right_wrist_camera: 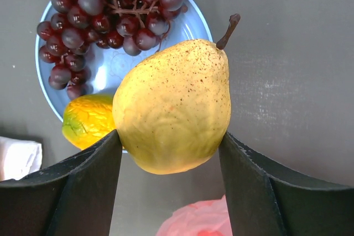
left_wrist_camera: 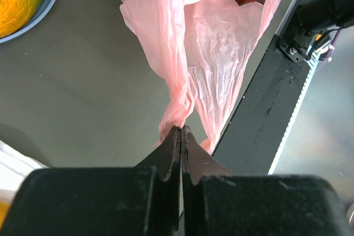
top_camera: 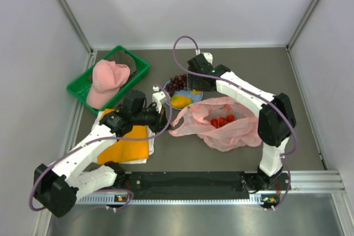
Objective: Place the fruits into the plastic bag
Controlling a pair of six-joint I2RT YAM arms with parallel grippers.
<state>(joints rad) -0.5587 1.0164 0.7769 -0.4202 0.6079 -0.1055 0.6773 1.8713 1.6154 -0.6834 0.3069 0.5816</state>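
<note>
Left claw [left_wrist_camera: 181, 136], shut tight, pinches a gathered fold of the pink plastic bag [left_wrist_camera: 221, 53], likely to hold its mouth open. Right claw [right_wrist_camera: 170, 136], part open, clasps a speckled yellow pear [right_wrist_camera: 174, 109] over the plate [right_wrist_camera: 194, 21]. From above, the crinkly bag lies on the counter [top_camera: 276, 70] beside it, red fruits [top_camera: 221, 121] inside.

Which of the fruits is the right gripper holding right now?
The speckled yellow pear with the brown stem, clamped in the right gripper. The grapes and mango lie on the blue plate; the red fruits are in the pink bag.
</note>
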